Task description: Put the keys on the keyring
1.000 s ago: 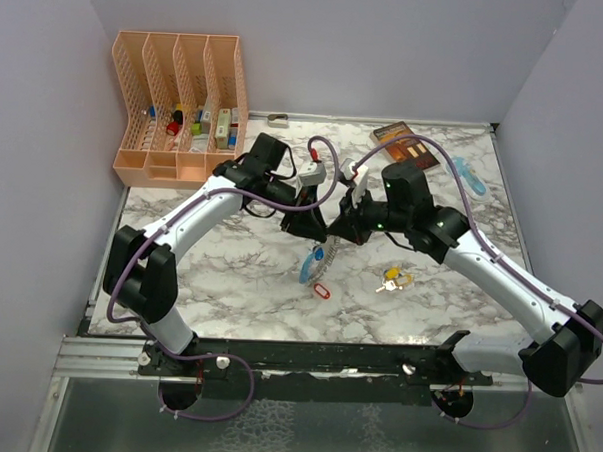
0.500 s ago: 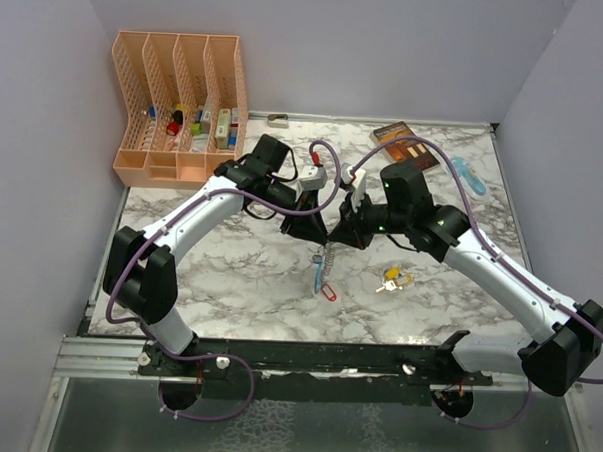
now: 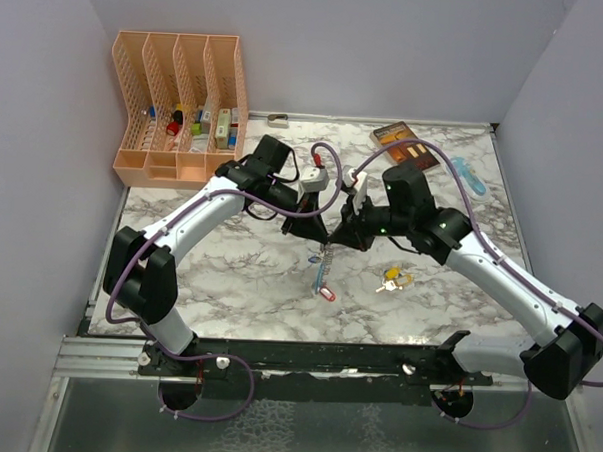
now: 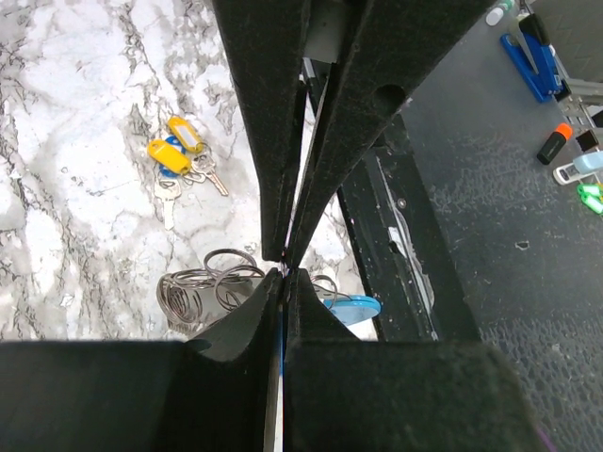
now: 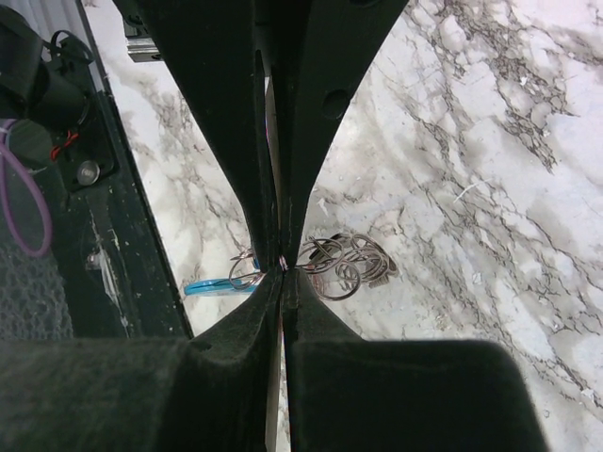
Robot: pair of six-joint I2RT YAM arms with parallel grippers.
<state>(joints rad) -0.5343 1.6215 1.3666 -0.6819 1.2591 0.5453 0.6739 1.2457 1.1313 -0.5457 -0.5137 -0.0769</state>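
Note:
The keyring (image 3: 326,269) is a bunch of grey wire rings (image 4: 201,285) with a light-blue piece (image 4: 354,309) and a red tag (image 3: 328,294), hanging at mid-table. My left gripper (image 3: 324,235) and my right gripper (image 3: 337,238) meet tip to tip at its top. Both are shut on the thin ring. In the left wrist view my left gripper (image 4: 284,272) pinches it, with the right fingers (image 4: 330,132) coming from above. The right wrist view shows my right gripper (image 5: 283,272) pinching beside the rings (image 5: 347,263). The keys (image 3: 392,281), with yellow and blue tags (image 4: 175,151), lie to the right.
A peach file organizer (image 3: 176,110) with small items stands at the back left. A brown box (image 3: 405,145) and a blue object (image 3: 471,175) lie at the back right. The black base rail (image 3: 316,355) runs along the near edge.
My left gripper has shut on the keyring beside the right one. The bunch has swung from a leftward slant to hang straight down, and its red tag has shifted slightly right.

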